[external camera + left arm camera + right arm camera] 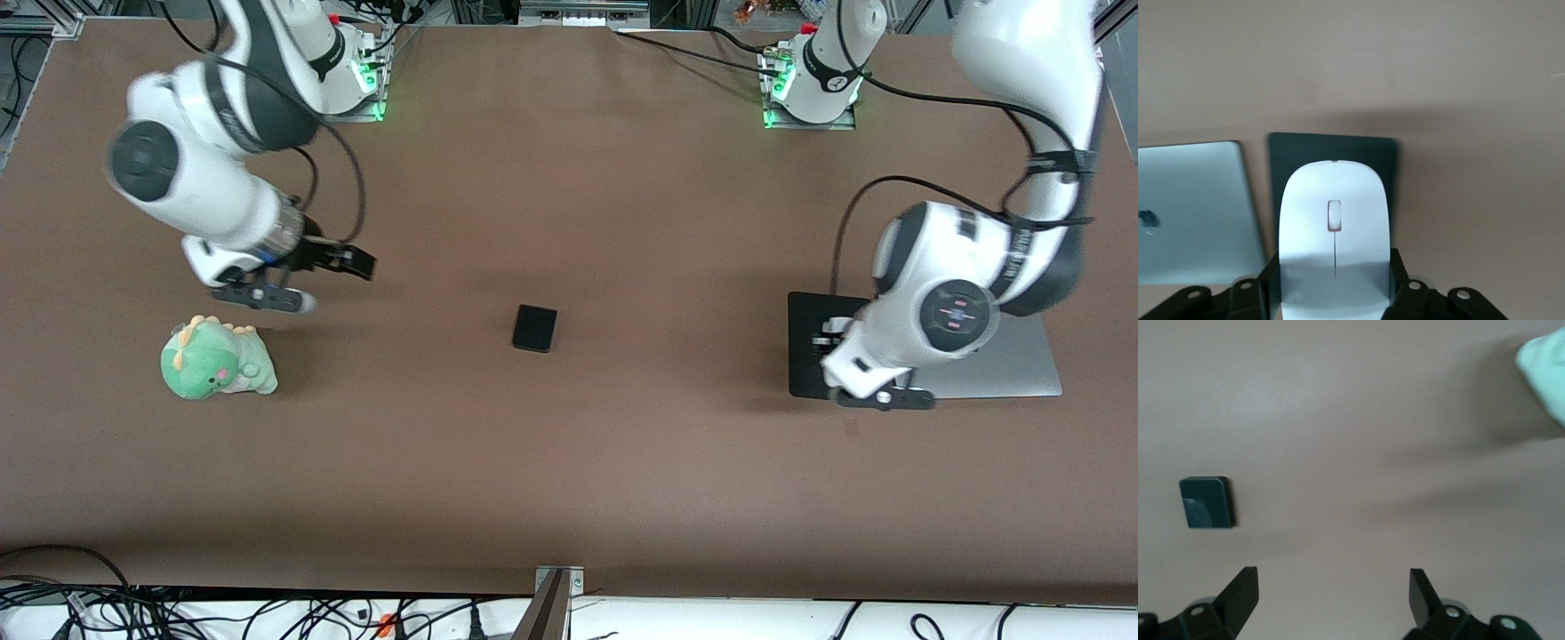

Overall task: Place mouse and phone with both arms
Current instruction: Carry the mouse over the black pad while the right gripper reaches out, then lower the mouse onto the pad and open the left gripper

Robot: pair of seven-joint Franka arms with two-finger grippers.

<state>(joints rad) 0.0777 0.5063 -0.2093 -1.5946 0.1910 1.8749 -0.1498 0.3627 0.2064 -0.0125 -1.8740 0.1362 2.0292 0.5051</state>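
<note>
Placement of the mouse (pixel 1335 233) looks to be the step in hand: our left gripper (pixel 1335 293) pinches its sides, holding it over the black mouse pad (pixel 1381 157) near the desk edge at the left arm's end, beside the silver laptop (pixel 1195 213). Next, we judge, it should lower and spread its fingers.

Our right gripper (pixel 1333 590), fingers spread and empty, hangs over bare desk just above the green plush dinosaur (pixel 218 358) at the right arm's end. The phone (pixel 535 328) lies flat mid-desk, untouched, so we must reach toward it.

We count one mouse, one phone, one pad, one laptop, one toy.
</note>
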